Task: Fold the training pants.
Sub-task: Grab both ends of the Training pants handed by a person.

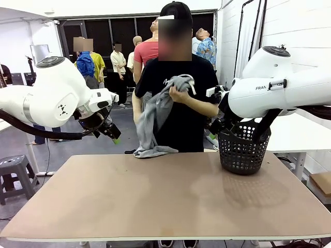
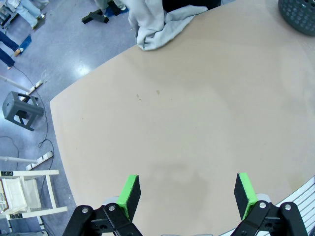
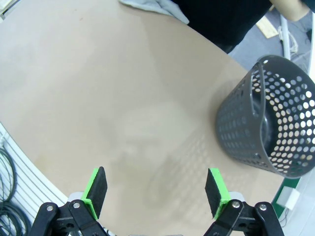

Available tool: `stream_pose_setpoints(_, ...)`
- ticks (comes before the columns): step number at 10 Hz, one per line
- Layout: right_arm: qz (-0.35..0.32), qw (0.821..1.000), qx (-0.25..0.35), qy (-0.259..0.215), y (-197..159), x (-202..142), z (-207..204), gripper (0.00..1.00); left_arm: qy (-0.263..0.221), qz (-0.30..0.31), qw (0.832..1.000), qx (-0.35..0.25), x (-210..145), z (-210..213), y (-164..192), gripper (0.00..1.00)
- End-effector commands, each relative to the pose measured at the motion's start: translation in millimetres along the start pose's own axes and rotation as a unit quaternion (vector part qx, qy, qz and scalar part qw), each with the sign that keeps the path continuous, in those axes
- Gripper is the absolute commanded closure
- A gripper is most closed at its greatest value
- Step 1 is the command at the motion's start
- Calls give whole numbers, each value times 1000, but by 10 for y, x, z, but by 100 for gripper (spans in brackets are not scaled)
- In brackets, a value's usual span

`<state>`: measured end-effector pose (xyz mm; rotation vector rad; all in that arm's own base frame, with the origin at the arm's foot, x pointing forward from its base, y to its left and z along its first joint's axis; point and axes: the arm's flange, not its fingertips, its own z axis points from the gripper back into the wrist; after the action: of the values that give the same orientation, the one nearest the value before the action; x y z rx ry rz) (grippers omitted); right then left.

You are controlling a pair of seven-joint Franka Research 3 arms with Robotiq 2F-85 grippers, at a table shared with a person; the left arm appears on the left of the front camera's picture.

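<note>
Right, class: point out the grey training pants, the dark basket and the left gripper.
training pants (image 1: 154,118): front view, on the hanging fabric.
basket (image 1: 240,157): front view, on its perforated front wall.
left gripper (image 2: 187,178): left wrist view, midway between fingertips.

You have a tan, matte table (image 1: 155,201) with rounded corners. Taken from its centre in the front view, a dark grey perforated basket (image 1: 242,151) stands upright at about 2 o'clock, near the far edge. At about 11 o'clock, the lower end of the light grey training pants (image 1: 154,150) lies bunched on the far edge, and the rest rises off the surface. Basket and pants sit well apart.
</note>
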<state>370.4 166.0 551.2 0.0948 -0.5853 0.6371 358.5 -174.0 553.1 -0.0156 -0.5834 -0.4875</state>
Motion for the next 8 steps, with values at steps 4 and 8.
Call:
stream_pose_setpoints(4,-1,1000,0,0,-8,-11,-8,0,-1,-4,1000,-2,4,-2,8,0)
stream_pose_setpoints(8,-1,1000,0,0,-8,-11,-8,0,-1,-4,1000,-2,4,-2,8,0)
